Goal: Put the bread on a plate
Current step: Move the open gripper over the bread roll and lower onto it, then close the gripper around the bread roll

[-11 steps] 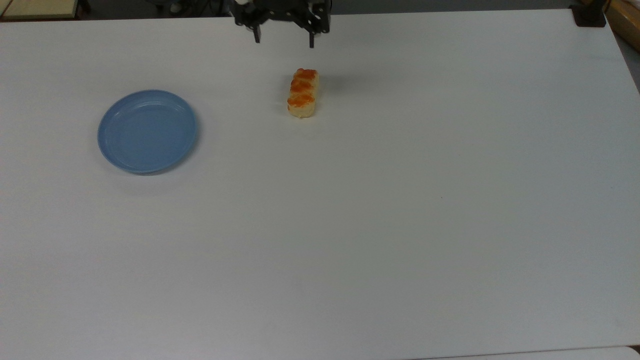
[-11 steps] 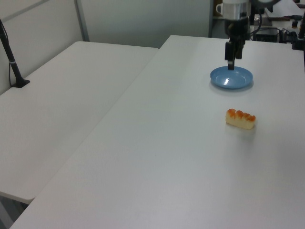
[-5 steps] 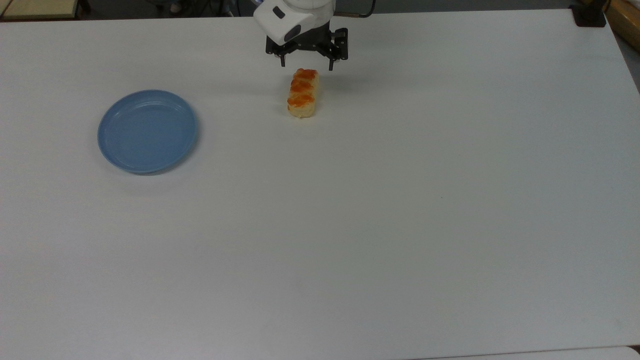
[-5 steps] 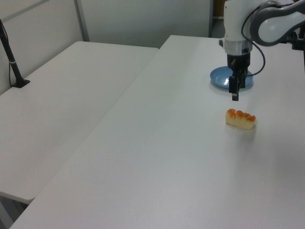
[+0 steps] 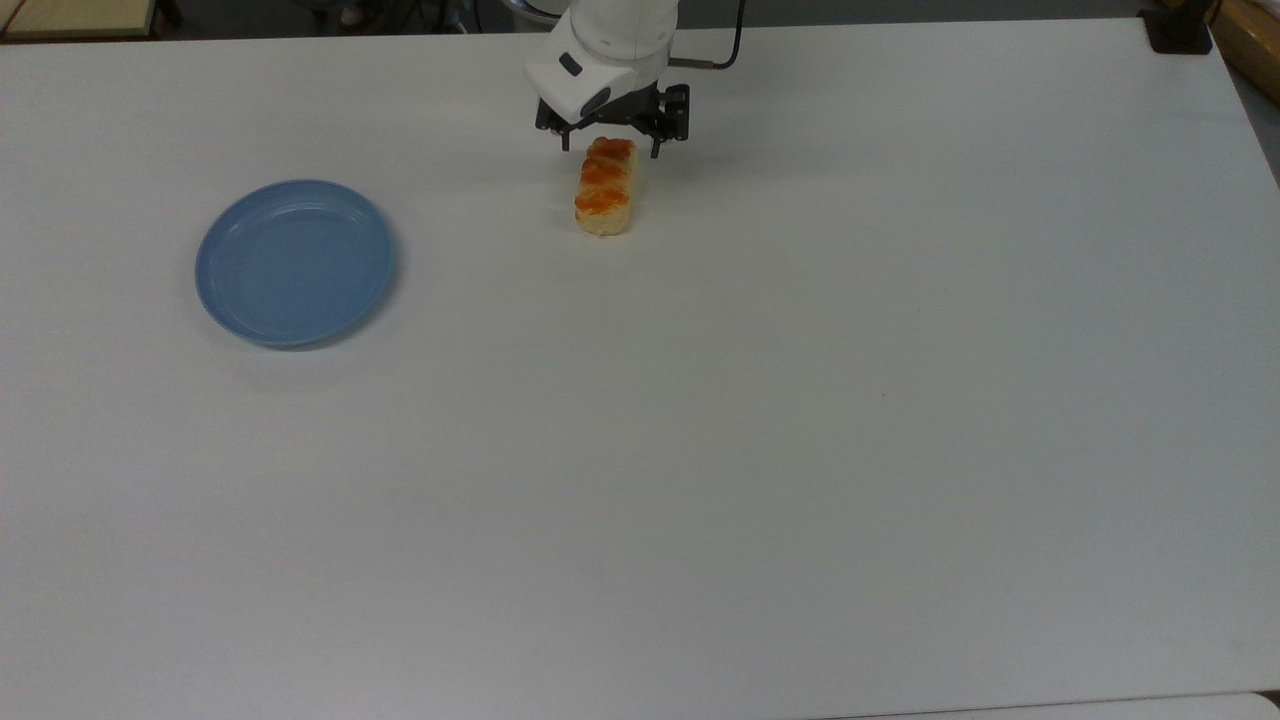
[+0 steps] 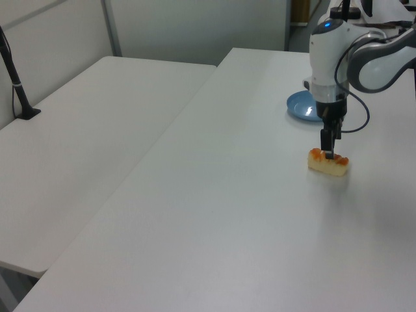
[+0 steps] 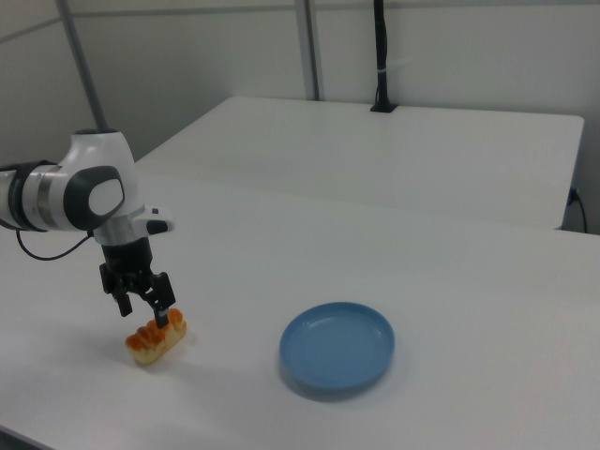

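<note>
On the white table (image 5: 800, 400) the blue plate (image 5: 295, 262) lies well apart from the bread (image 5: 604, 187), toward the top view's left. Spread wide, holding nothing, the gripper (image 5: 612, 148) straddles the loaf's far end, probably just above it. Bread looks light and soft; pinch gently across its pale sides near the middle

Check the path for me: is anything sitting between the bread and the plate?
Nothing visible. The table is bare between the bread and the plate, and the open gripper is already at the bread's far end.
</note>
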